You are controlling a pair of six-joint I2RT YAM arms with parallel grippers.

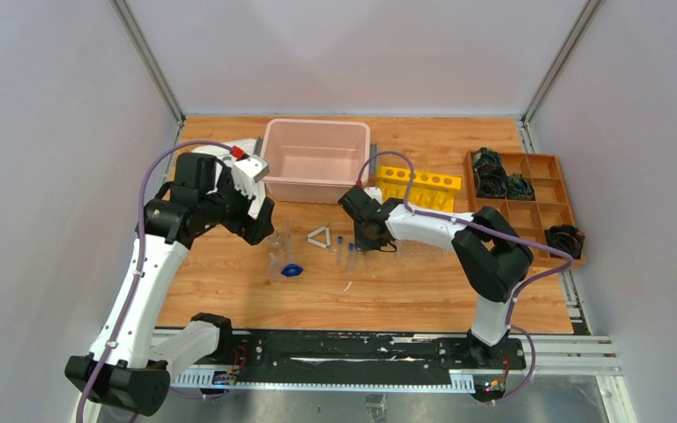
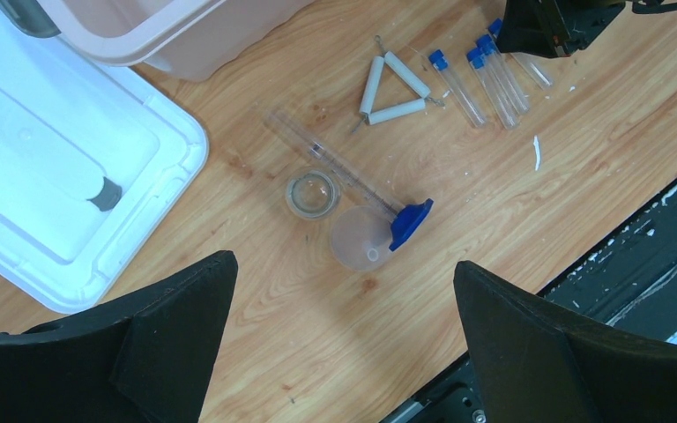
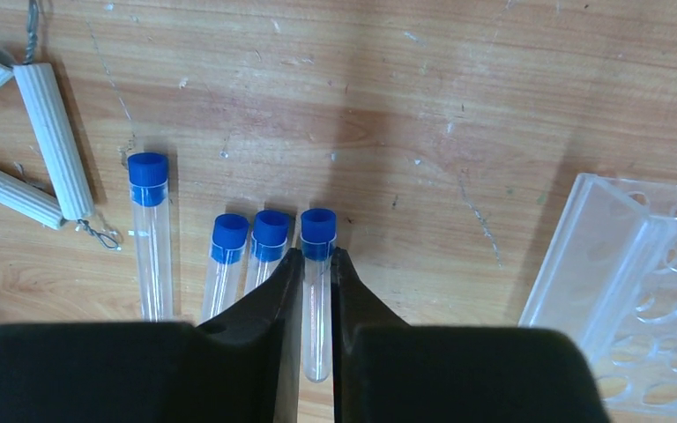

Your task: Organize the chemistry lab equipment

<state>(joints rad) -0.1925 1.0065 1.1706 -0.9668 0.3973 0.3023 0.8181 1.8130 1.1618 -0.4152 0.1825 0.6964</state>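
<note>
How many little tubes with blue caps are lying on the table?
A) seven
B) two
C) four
C: four blue-capped tubes lie in a row beside the white triangle, and the right end effector has its fingers closed on the end tube.

Glossy clear tubes [image 3: 152,256], ribbed wht triangle [image 3: 53,141], scuffed wood table [image 3: 458,106].

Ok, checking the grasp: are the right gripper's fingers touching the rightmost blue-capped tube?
Touching. Right wrist view: right gripper fingers pinch the rightmost tube, no gap visible.
</note>
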